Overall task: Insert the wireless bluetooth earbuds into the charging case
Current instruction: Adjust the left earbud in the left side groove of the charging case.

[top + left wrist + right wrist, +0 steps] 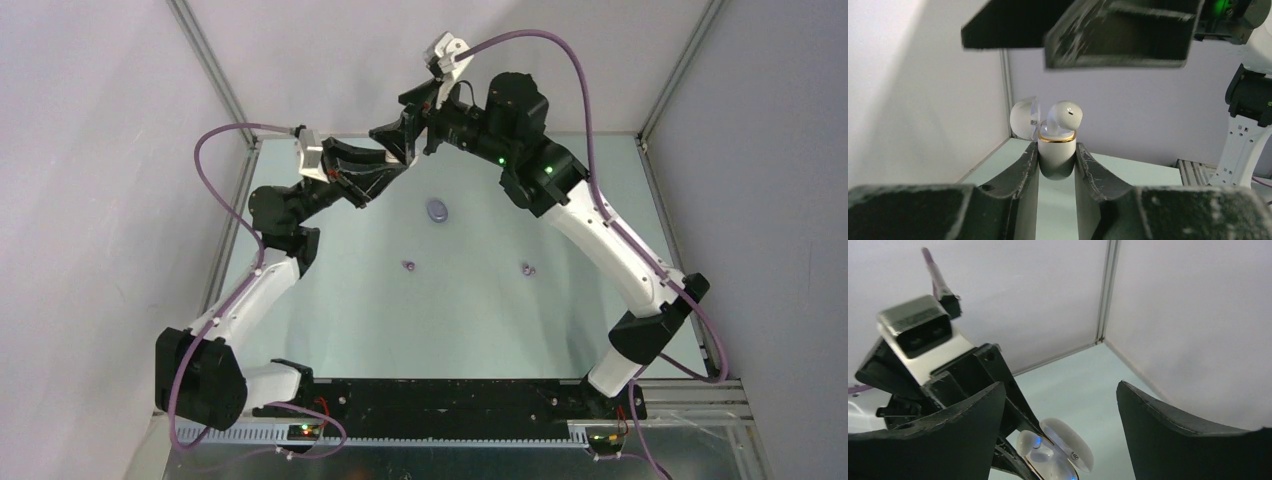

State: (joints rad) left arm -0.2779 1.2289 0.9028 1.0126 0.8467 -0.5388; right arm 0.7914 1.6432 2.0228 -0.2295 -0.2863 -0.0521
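My left gripper (1057, 156) is shut on a white charging case (1057, 160) with a gold rim and holds it above the table, its lid (1024, 117) open. One white earbud (1065, 114) stands in the case, its head above the rim. My right gripper (1060, 390) is open and empty, just above the case (1055, 467) and that earbud (1029, 442); its fingers (1118, 35) show over the case in the left wrist view. In the top view both grippers meet at the back, left (385, 172) and right (397, 140). Two purple earbuds (408, 265) (527, 268) lie on the table.
A purple case (437, 210) sits on the table (340, 310) behind the purple earbuds. Grey walls and metal frame posts (215, 75) close the back and sides. Purple cables (215, 150) loop off both wrists.
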